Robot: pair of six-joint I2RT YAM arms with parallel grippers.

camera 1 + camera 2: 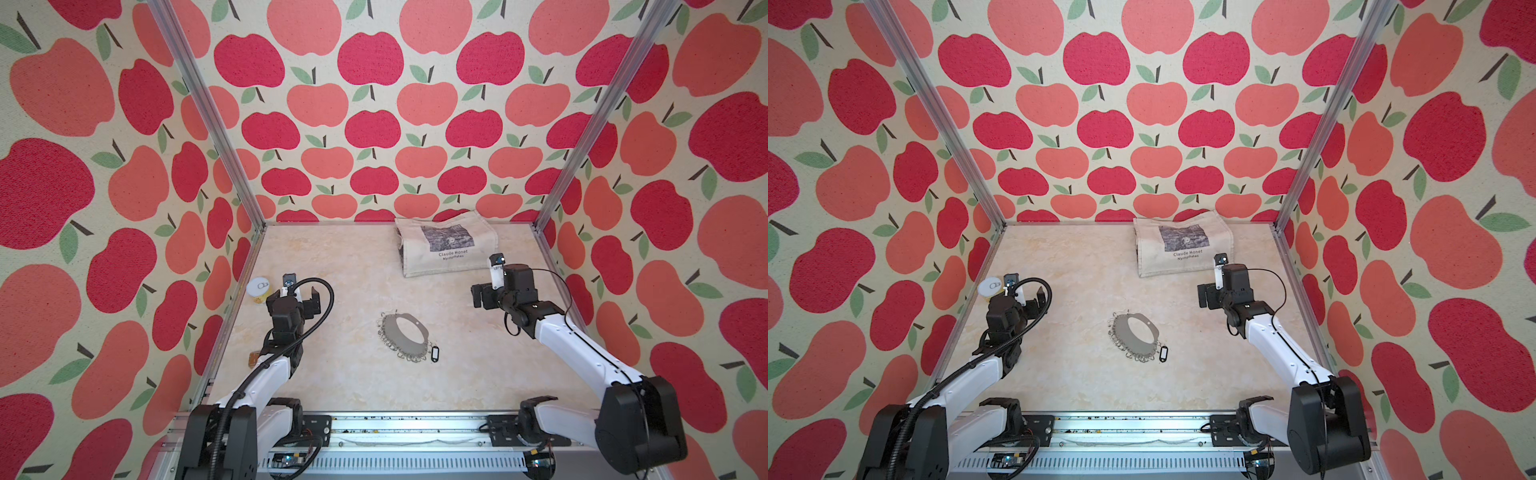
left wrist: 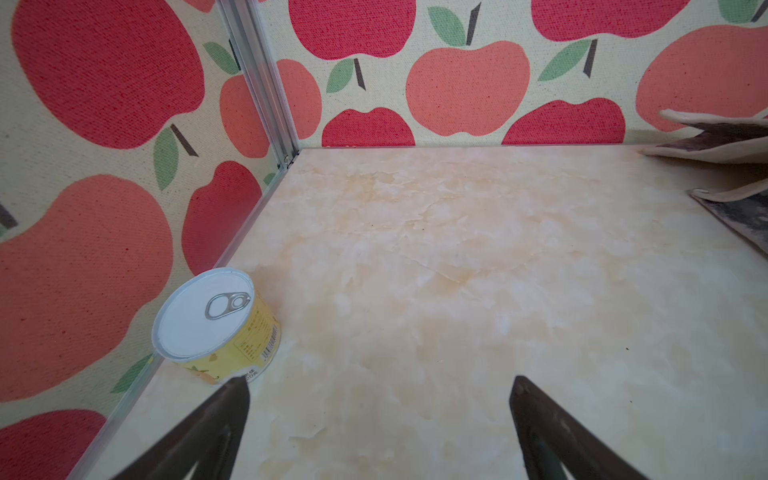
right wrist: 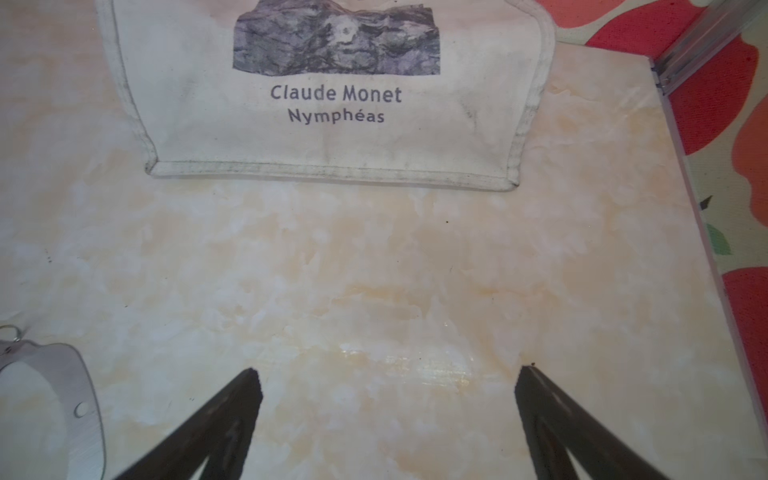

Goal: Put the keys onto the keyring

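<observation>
My left fingers point(image 1: 304, 300) and right fingers point(image 1: 482, 296) both hang spread wide and empty above the table point(image 1: 332, 374). The keyring point(image 1: 400, 343) lies flat between them, grey face up. The keys point(image 1: 434, 355) rest against its ringed edge, on my right fingers' side.

Keys point(image 1: 434, 355) lie just right of the keyring point(image 1: 398, 338); bag point(image 1: 446, 245) behind, can point(image 1: 258, 289) left.

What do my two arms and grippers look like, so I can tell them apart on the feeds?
Both arms have white link shells and black joint housings: left arm, right arm. A thick ribbed black conduit runs along the left one; the right shows only a thin black cable. The left gripper and right gripper match: dark, tapering wedge-shaped fingers with triangular cut-outs.
</observation>
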